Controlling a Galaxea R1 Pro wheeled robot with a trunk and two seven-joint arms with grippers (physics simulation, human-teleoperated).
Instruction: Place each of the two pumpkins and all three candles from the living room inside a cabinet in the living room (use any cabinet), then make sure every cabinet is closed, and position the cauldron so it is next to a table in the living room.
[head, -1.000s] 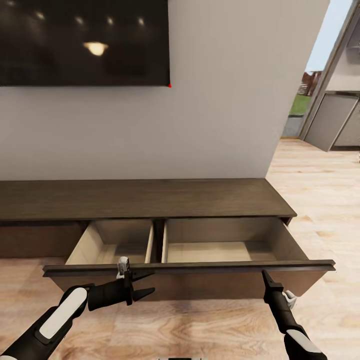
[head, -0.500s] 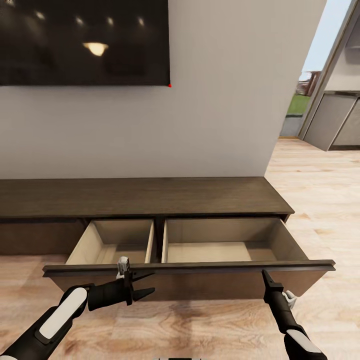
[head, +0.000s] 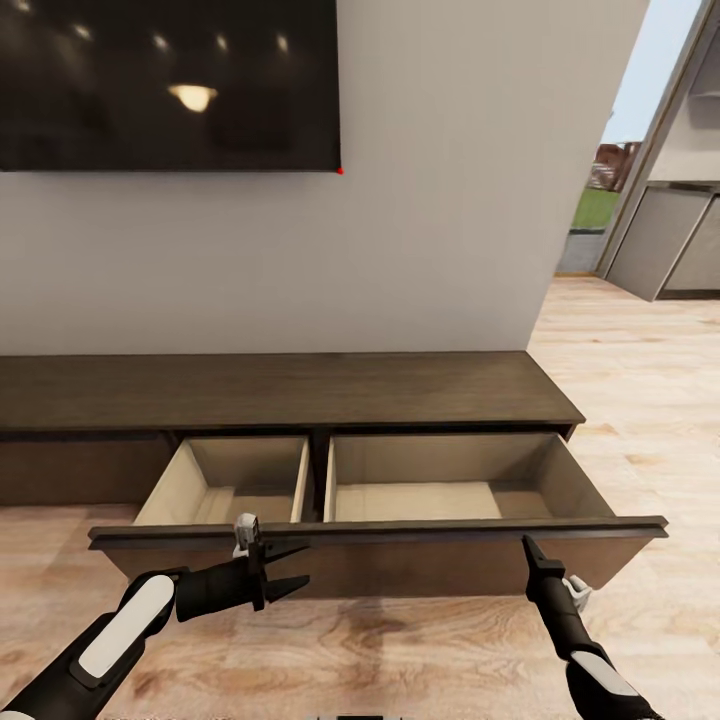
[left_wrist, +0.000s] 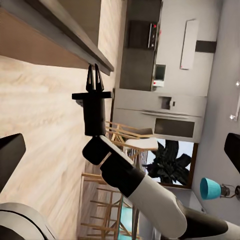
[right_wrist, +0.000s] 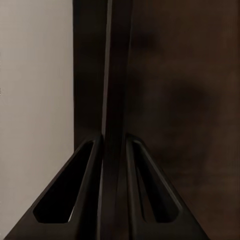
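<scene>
The cabinet (head: 300, 395) runs as a long low dark unit across the middle of the head view, its long axis left to right along the white wall, fronts facing the camera. Its wide drawer (head: 380, 540) is drawn out toward the lower centre — two pale light-wood compartments showing, both bare as far as I can see.

The right gripper (head: 527, 545) sits at the drawer front's top lip, lower right of the frame. In the right wrist view its two fingers (right_wrist: 85, 195) stand on either side of the thin dark edge, closed onto it or very nearly so. The left gripper (head: 290, 565) hovers just before the drawer front at lower left, fingers spread apart and holding nothing.

Risk, as I judge it: the grip is on a narrow lip near one end of a long front, so a pull or push there may slip off or skew the drawer — and the idle left gripper is near enough to catch the panel if the drawer moves.
</scene>
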